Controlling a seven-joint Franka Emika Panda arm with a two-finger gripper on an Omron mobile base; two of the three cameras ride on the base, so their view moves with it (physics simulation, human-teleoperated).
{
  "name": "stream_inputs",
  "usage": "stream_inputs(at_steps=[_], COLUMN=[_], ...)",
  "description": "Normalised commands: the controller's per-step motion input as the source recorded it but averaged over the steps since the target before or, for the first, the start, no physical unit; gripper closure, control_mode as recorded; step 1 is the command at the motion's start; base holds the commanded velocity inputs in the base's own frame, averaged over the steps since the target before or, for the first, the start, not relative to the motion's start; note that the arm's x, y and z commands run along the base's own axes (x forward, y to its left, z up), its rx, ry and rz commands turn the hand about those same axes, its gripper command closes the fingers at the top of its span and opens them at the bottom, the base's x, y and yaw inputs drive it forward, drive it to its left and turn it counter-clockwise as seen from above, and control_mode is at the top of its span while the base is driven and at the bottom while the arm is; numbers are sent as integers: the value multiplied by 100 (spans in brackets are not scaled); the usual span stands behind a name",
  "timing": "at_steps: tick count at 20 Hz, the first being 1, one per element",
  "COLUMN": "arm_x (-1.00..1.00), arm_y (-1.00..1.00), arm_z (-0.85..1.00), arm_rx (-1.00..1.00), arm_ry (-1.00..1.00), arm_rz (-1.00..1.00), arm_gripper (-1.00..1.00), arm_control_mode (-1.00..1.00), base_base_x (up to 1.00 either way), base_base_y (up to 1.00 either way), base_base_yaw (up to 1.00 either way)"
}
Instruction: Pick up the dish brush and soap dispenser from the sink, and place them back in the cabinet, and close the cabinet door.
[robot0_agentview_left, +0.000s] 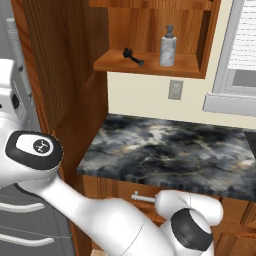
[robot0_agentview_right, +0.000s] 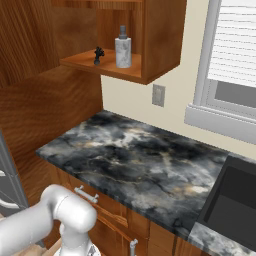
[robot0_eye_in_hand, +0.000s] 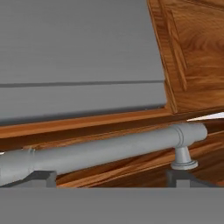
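Already shelved: soap dispenser and dish brush, well away from the jaws.
Gripper: jaws spread wide, the cabinet door's grey bar handle lying across in front of them, ungripped.
Left: closing the cabinet door.

Marbled countertop, wall outlet (above it), window w/ blinds, drawer pull
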Motion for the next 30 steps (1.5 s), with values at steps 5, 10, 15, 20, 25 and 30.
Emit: stream_inputs(at_steps=[5,10,15,20,25,30], arm_x=[16,13,0,0,0,0], arm_y=[-6,-25,-50,-64,-66,-66], arm_z=[-6,-5,0,1,3,7], arm_rx=[1,1,2,3,4,5], arm_ry=[0,0,0,0,0,0], arm_rz=[0,0,0,0,0,0], arm_gripper=[-100,-100,-100,-100,-100,-100], arm_control_mode=[-100,-100,-100,-100,-100,-100], base_base_x=[0,0,0,0,0,0], base_base_y=[0,0,0,0,0,0], base_base_yaw=[0,0,0,0,0,0])
